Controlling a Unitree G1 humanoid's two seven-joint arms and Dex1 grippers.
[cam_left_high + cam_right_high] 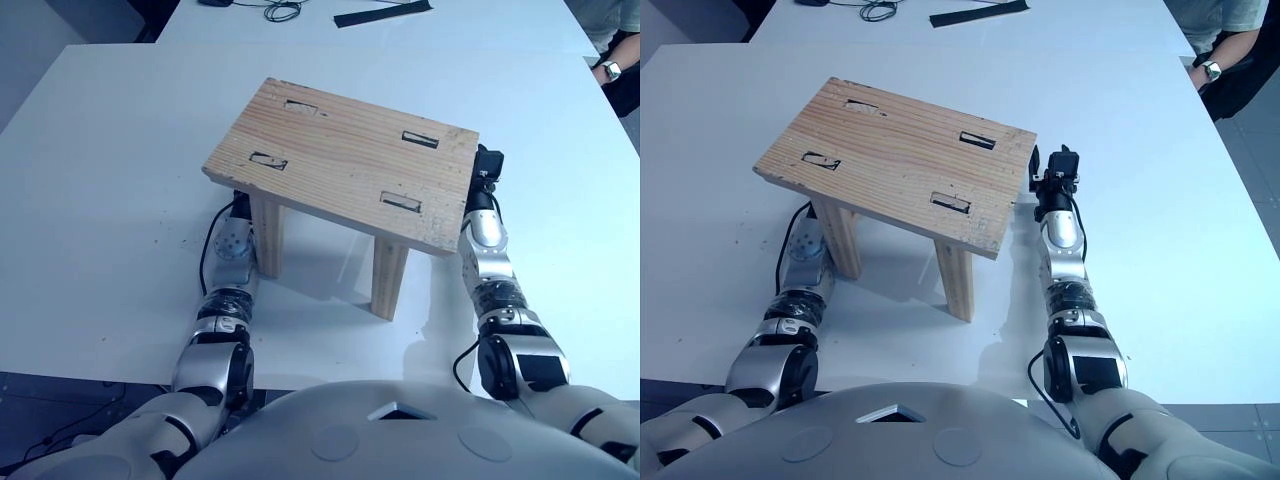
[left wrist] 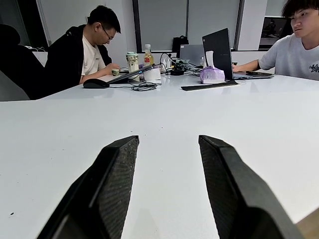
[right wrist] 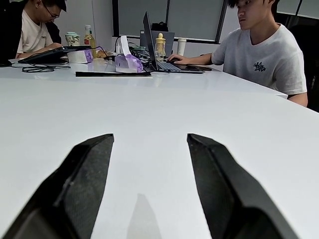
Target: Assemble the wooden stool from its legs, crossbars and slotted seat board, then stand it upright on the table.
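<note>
Left eye view: grainy, rectangular, slotted wooden stool [image 1: 345,160]

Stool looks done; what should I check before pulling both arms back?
1. Stool upright on table: ok.
2. All legs planted: cannot tell; rear legs hidden under the seat.
3. Left tool open, empty: ok.
4. Right tool open, empty: ok.
5. Left arm clear of stool: not ok; it lies under the seat edge, close beside a front leg.
</note>
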